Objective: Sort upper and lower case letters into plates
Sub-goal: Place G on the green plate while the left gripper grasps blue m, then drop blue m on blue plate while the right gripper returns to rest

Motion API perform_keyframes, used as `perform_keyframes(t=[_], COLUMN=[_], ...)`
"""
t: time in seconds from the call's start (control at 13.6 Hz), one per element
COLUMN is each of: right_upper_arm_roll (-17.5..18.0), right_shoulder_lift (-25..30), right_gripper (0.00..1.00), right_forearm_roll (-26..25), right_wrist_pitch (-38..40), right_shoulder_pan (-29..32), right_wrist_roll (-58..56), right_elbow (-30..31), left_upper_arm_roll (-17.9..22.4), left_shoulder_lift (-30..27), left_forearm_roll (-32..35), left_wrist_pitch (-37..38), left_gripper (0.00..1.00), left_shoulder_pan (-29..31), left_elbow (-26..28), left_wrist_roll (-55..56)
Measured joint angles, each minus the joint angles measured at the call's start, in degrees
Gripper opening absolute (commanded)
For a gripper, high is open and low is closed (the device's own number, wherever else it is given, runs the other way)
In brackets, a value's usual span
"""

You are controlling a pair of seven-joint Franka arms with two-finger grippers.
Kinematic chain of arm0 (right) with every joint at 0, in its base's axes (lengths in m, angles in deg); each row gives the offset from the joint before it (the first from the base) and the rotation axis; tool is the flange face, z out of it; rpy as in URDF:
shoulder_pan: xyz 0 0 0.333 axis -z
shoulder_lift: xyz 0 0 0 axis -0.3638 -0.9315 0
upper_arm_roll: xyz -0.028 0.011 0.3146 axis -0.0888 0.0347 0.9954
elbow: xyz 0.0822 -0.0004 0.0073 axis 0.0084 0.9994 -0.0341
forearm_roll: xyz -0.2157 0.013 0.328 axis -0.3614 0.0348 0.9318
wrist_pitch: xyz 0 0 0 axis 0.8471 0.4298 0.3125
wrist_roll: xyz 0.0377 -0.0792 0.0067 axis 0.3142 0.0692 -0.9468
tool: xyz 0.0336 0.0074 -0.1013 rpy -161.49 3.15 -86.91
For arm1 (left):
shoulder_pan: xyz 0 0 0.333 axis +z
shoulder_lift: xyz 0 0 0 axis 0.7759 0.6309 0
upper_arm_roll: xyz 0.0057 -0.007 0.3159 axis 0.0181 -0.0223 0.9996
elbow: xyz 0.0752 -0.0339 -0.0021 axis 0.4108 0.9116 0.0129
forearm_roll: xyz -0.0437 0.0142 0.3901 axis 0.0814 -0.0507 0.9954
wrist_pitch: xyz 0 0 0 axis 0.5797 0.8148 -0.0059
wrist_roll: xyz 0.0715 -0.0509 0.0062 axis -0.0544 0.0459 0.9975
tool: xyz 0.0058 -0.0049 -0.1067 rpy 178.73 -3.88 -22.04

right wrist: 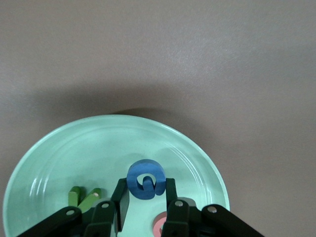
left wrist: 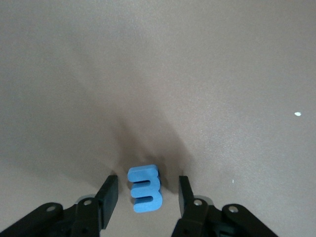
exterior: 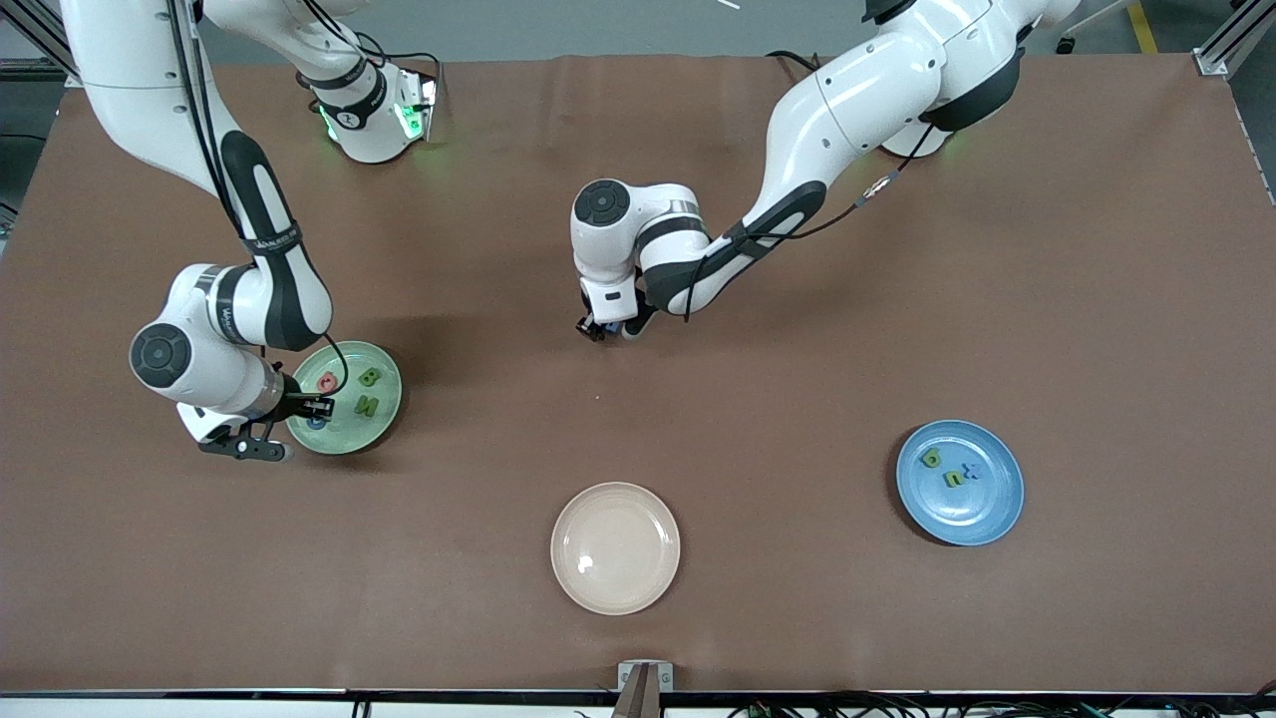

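The right gripper (right wrist: 144, 193) is clamping a blue round letter (right wrist: 145, 178) over the mint plate (right wrist: 69, 148). Toward the table's middle from that plate, the left gripper (left wrist: 146, 193) is straddling a blue letter (left wrist: 144, 188), fingers apart, not touching it.

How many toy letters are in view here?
8. Mint plate: pink letter, two green letters, plus a blue letter gripped by the right gripper. Blue plate: two green, one blue. On the table, a last blue letter between the left gripper's open fingers.
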Motion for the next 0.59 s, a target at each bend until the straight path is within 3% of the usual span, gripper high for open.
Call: perform_keyframes(t=[0.37,0.59], right_upper_arm_roll=[0.3,0.4], right_shoulder_lift=[-0.4,-0.4], right_gripper=[0.08,0.14], right_forearm_roll=[2.5,2.7], right_wrist_pitch=[0.0,0.0], right_shoulder_pan=[-0.4,-1.0], right_wrist_roll=[0.0,0.0], right_elbow=[0.0,0.1], left_upper_arm_roll=[-0.1,0.3], left_shoulder_lift=[-0.1,-0.1], left_forearm_roll=[-0.5,-0.6], left_wrist_pitch=[0.3,0.2], left_gripper=[0.02,0.01], left_shoulder_pan=[0.0,0.5], left_elbow=[0.0,-0.5], left_wrist_roll=[0.0,-0.1])
